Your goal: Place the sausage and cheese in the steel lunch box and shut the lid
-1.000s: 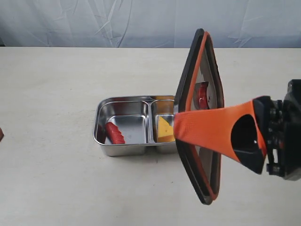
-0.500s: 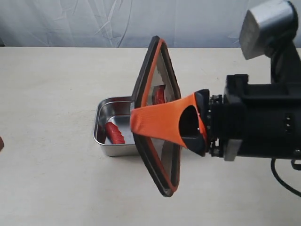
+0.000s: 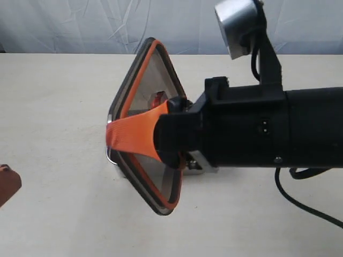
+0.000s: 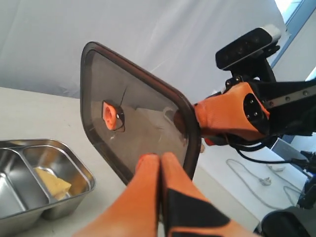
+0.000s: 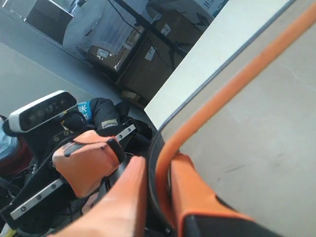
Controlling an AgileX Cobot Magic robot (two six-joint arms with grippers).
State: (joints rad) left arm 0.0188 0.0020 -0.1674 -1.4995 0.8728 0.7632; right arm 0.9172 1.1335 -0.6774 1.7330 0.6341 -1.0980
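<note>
My right gripper [image 3: 111,135] is shut on the rim of the lid [image 3: 144,85], a dark translucent plate with an orange seal [image 5: 217,98], held tilted on edge. In the exterior view the lid hides nearly all of the steel lunch box [image 3: 194,163] and the sausage. The left wrist view shows the lid [image 4: 143,133] with its orange valve tab [image 4: 109,113], and below it the steel lunch box [image 4: 74,170] with the cheese [image 4: 52,181] in one compartment. My left gripper [image 4: 159,159] is shut on nothing, low at the exterior view's left edge [image 3: 10,183].
The beige table [image 3: 59,96] runs back to a grey-white cloth backdrop [image 3: 80,27]. The right arm's black body [image 3: 257,128] and its silver camera [image 3: 238,21] fill the right of the exterior view. A black cable [image 3: 305,209] hangs from the right arm.
The right arm has swung left with the lid, which now stands in front of the lunch box and hides the sausage and cheese in the exterior view. The left gripper has edged into view.
</note>
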